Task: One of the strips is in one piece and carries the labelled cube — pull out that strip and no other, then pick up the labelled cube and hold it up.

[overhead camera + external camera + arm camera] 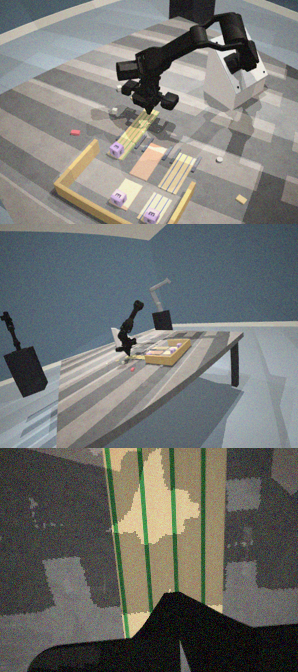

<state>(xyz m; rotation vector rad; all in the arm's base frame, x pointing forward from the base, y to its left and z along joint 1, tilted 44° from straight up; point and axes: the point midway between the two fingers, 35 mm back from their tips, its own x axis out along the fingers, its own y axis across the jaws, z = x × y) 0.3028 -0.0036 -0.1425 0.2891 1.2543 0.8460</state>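
The green-lined strip (133, 133) (139, 358) (188, 563) is pale yellow and in one piece. A lilac cube (116, 150) with a dark letter sits on its end at the walled area. My gripper (149, 113) (129, 354) (172, 600) is shut and empty, pointing down over the strip's end nearer the robot base; whether the tips touch it I cannot tell. An orange strip (148, 163) is parted by a gap from a pale piece (131, 189) bearing a lilac cube (119, 198). A blue-lined strip (178, 173) is parted likewise from a striped piece (158, 202) bearing a lilac cube (151, 216).
Short grey-blue guide bars (167, 153) flank the strips. A yellow wooden wall (88, 210) (159, 360) encloses the cube ends on three sides. A red block (75, 133) (132, 369), a white disc (219, 159), a tan block (241, 199) and small white blocks (115, 111) lie around.
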